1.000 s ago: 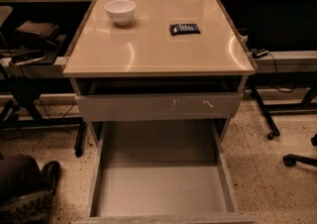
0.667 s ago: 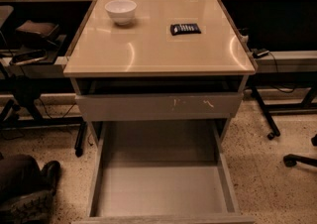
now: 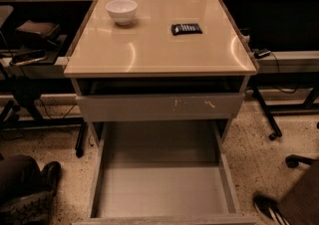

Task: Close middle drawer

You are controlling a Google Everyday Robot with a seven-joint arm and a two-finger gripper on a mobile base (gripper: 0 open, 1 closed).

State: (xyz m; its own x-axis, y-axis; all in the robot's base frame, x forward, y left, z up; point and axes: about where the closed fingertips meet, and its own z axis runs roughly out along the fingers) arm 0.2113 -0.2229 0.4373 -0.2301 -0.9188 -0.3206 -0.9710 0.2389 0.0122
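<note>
Workshop; middle drawer [image 3: 162, 189] open; jaws unseen

Speckled terrazzo floor [image 3: 259, 154], dark workbenches [image 3: 281, 17] along the back, wheeled chair legs [image 3: 269, 122], warm light

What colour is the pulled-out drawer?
Plain grey drawer, shown in the camera view. The gripper is out of view.

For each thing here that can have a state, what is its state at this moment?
middle drawer: pulled far out, nothing inside.
scratched drawer front: pushed in, or nearly so.
white bowl: upright on the cabinet top.
black flat object: lying flat on the cabinet top.
gripper: out of view.
</note>
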